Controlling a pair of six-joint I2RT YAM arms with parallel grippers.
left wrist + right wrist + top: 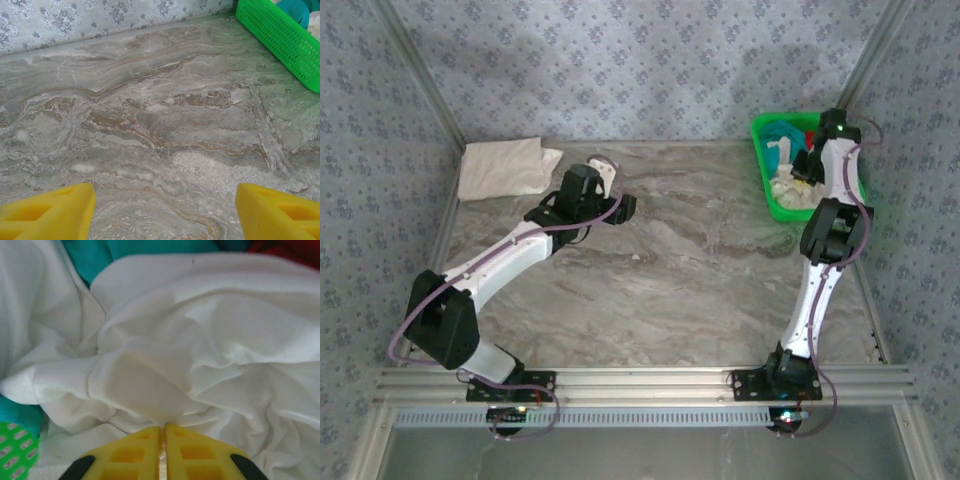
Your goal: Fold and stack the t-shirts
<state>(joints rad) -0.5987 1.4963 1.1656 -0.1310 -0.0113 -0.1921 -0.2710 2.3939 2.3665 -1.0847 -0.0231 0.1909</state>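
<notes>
Two yellow latticed fingers pinch the soft, crumpled white t-shirt.

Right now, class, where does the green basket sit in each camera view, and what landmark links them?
Top external: green basket in the upper right of the picture.
Left wrist: upper right corner, its mesh wall.
Right wrist: lower left corner, a sliver of mesh.
Shared landmark: the teal t-shirt lying in it.
</notes>
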